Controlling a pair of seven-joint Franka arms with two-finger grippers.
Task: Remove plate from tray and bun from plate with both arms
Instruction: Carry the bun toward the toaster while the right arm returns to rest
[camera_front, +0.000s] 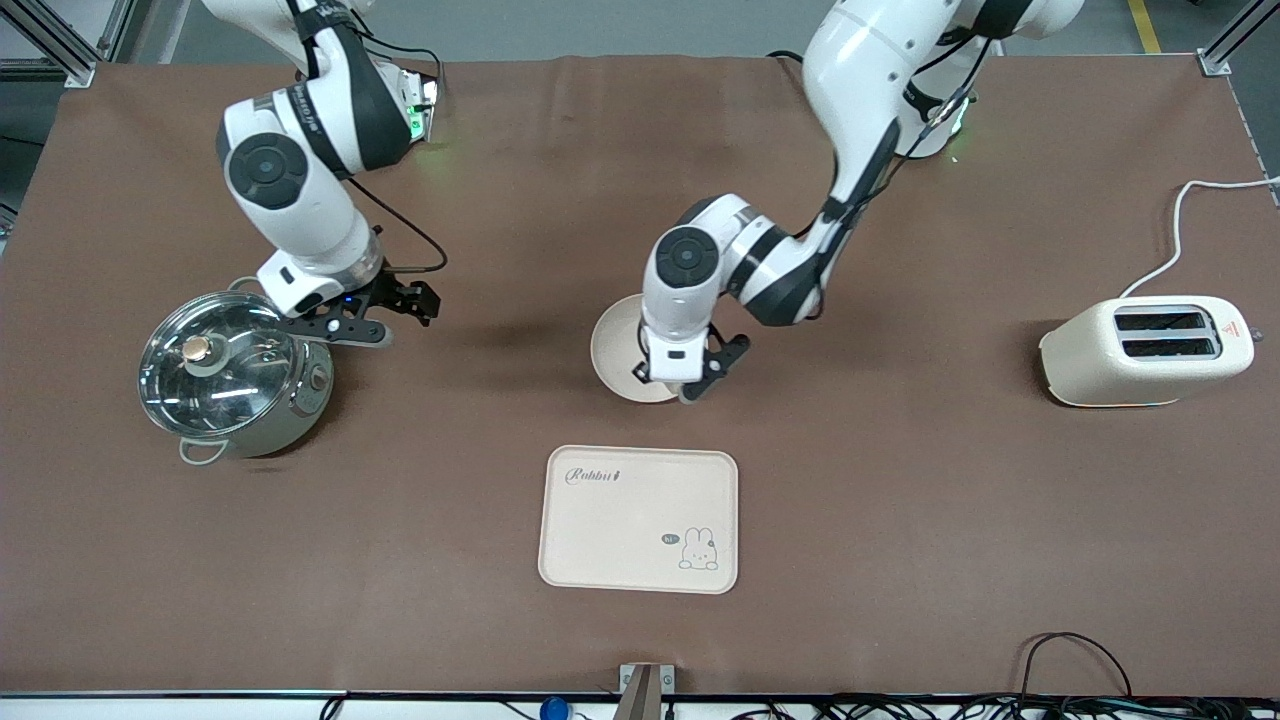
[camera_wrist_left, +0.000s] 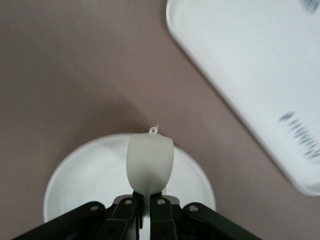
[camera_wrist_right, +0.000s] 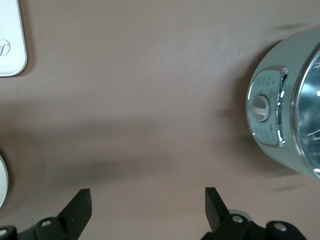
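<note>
Brown cloth covers the worktop in the front view. The plate lies flat near its middle, partly hidden by the left arm's wrist. The left tool is above the plate, its fingers closed. Nearer the camera than the plate lies a cream tray with a rabbit drawing, apart from the plate. Toward the right arm's end stands a steel pot under a glass lid, and the right tool waits just beside and above it, over bare cloth, its fingers spread with nothing between them. A cream toaster sits toward the left arm's end, its white cord running off the worktop's edge. No bun can be made out in this view

Seen from the left wrist, the left tool has its black fingers pressed together on the pale bun, above the plate. The tray's corner lies close by on the brown cloth, not touching the plate

Seen from the right wrist, the right tool shows two black fingertips standing wide apart over bare cloth. The pot's side, with a knob and a control panel, is near one fingertip. A corner of the tray and a sliver of the plate show at the frame's edge
</note>
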